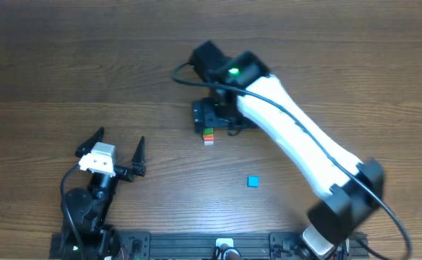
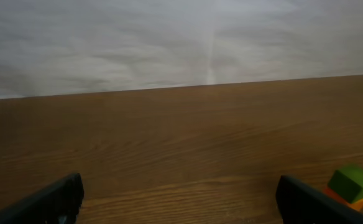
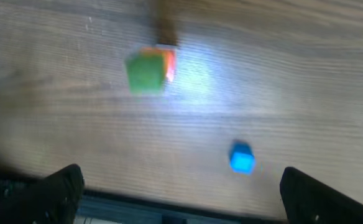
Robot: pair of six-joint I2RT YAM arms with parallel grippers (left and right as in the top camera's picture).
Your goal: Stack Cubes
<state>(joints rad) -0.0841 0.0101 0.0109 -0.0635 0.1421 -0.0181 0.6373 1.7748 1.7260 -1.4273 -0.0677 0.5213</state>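
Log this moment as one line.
left hand: open, empty; right hand: open, empty; green cube: atop orange cube; blue cube: unstacked on table

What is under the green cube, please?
An orange cube sits directly under the green cube, its top face covered. A pale layer shows lower still in the top view; what it is, I cannot tell.

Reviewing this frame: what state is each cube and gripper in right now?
Green cube: stacked, sitting on top of the orange cube.
Orange cube: stacked, under the green one.
Blue cube: lying alone, not stacked.
Left gripper: open, empty.
Right gripper: open, empty.
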